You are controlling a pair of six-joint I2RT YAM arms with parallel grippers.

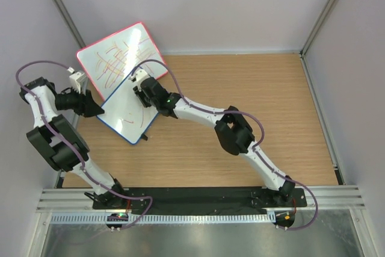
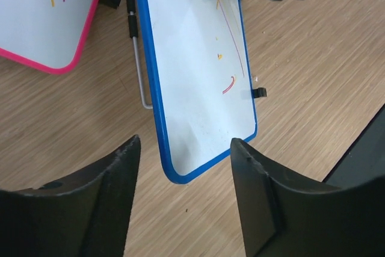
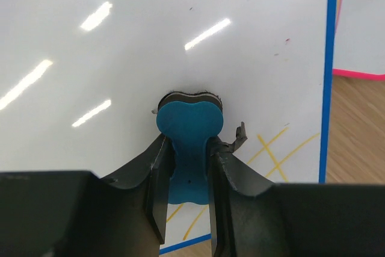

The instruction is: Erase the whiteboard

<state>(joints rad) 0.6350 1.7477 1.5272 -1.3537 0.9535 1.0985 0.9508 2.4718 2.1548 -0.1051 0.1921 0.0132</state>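
The whiteboard (image 1: 127,112) is a white square with a thin blue frame, lying tilted at the table's left. It also shows in the left wrist view (image 2: 192,70) with a few red and yellow marks near its right edge, and in the right wrist view (image 3: 120,40) with yellow lines near the corner. My right gripper (image 3: 187,148) is shut on a blue eraser (image 3: 189,126) whose felt face presses on the board; from above that gripper (image 1: 146,91) is over the board's right-hand part. My left gripper (image 2: 183,148) is open and empty, just off the board's left corner (image 1: 96,108).
A larger red-framed board (image 1: 120,58) with coloured scribbles lies behind the whiteboard, partly under it. A wire stand with black tips (image 2: 137,52) lies beside the whiteboard's left edge. Grey walls close in the left, back and right sides.
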